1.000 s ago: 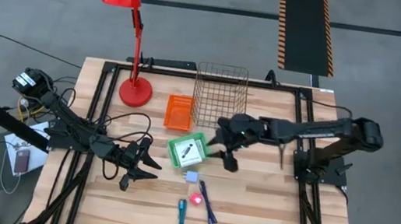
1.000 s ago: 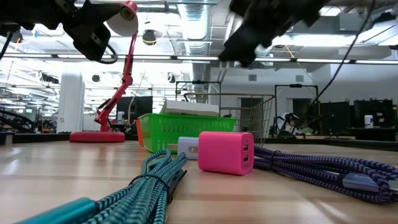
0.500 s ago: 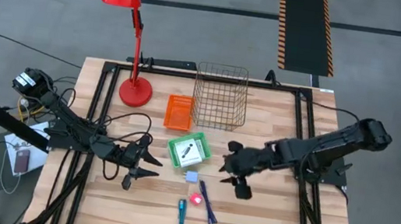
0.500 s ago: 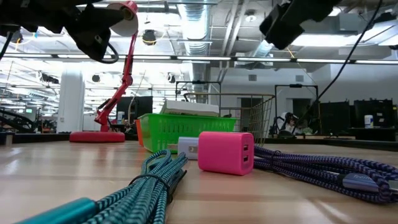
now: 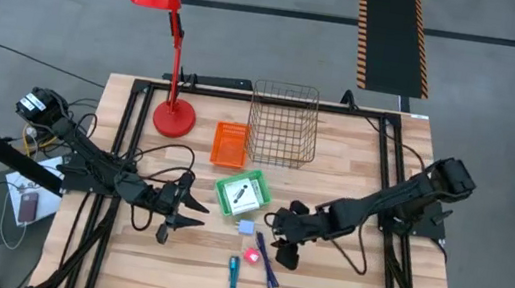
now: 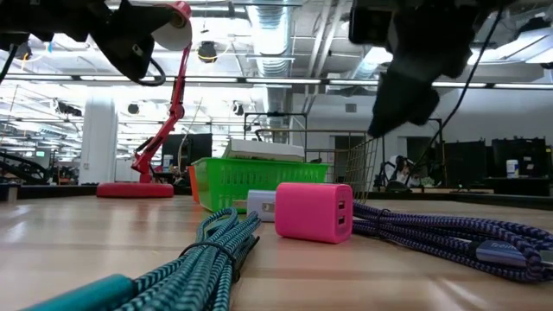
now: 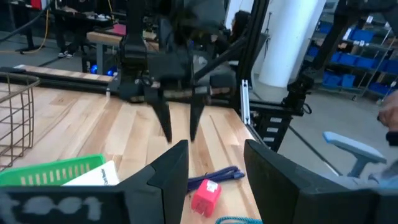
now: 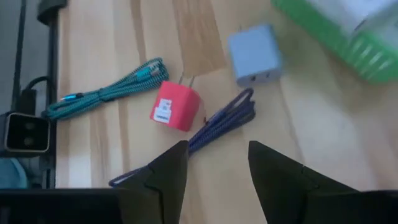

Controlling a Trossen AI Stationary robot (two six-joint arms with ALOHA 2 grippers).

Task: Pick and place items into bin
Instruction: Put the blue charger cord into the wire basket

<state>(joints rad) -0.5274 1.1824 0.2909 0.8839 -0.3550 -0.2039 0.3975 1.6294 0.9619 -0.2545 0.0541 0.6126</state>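
My right gripper hangs open, slanting down, just above the purple braided cable, touching nothing. Beside the cable on the wood lie a pink block, a pale lavender block and a teal braided cable. The green bin holds a white card pack with dark print. My left gripper waits open and level, left of the green bin, with nothing between its fingers.
An orange bin, a wire basket and a red desk lamp stand at the far side. Black frame rails run along the table's left and right edges. Bare wood lies at the near right.
My right gripper has swung from beside the green bin toward the table's near edge and come down, rolling its wrist. It now hangs over the purple cable. The items on the table have not moved.
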